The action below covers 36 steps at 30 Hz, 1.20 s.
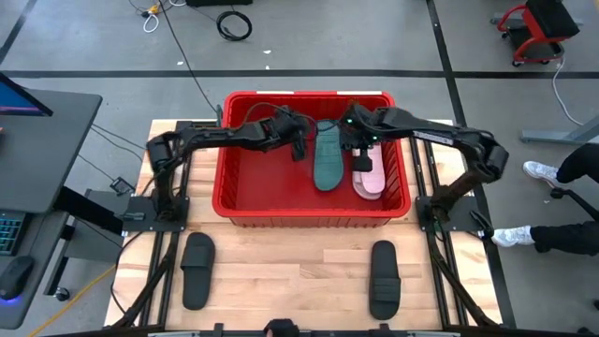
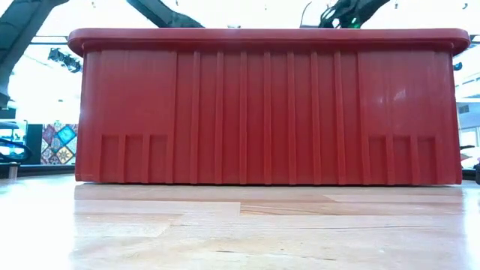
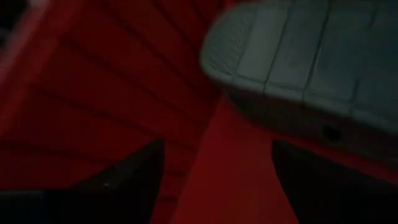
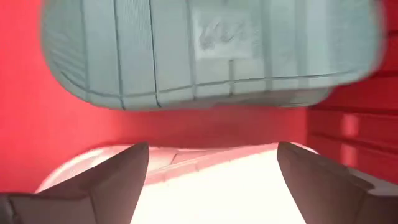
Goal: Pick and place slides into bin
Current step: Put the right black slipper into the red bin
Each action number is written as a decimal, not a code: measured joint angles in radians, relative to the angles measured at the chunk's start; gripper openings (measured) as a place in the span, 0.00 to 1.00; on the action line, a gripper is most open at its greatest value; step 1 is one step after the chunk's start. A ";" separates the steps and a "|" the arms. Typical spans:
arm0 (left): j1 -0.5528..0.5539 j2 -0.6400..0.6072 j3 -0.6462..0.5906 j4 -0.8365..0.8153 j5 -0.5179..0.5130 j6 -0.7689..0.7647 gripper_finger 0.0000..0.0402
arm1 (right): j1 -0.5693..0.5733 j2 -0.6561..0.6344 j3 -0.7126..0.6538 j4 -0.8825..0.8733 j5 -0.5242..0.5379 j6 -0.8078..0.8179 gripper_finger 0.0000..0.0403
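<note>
The red bin (image 1: 309, 217) stands mid-table and fills the low view (image 2: 270, 112). Inside it lie a dark teal-green slide (image 1: 328, 157) and, to its right, two pale pink-white slides, one on top of the other. My left gripper (image 1: 300, 148) is inside the bin just left of the teal slide, open and empty (image 3: 217, 149); the slide's grooved sole (image 3: 298, 56) shows ahead of it. My right gripper (image 1: 358, 157) is open (image 4: 211, 155) directly over the pink-white slides (image 4: 205, 186), with the teal slide's sole (image 4: 205, 50) beyond. Two black slides (image 1: 197, 270) (image 1: 384, 279) lie on the table in front of the bin. My right gripper stands open over the upper pink-white slide, which lies on the other one between its fingers; I cannot tell whether the fingers touch it.
The bin's walls close in on both grippers. The wooden table in front of the bin holds only the two black slides, with free room between them. A desk with a monitor stands off the table's left; a person's feet show at the right.
</note>
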 joint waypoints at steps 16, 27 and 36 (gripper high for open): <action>-0.143 -0.374 -0.001 -0.040 0.327 -0.433 0.66 | 0.309 -0.388 0.001 0.090 0.012 0.441 0.90; -0.374 -0.507 -0.001 -0.140 0.294 -0.618 0.63 | 0.873 -0.395 0.017 0.179 0.137 0.608 0.88; -0.530 -0.584 -0.002 -0.319 0.214 -0.607 0.60 | 1.177 -0.089 0.307 -0.117 0.241 0.946 0.88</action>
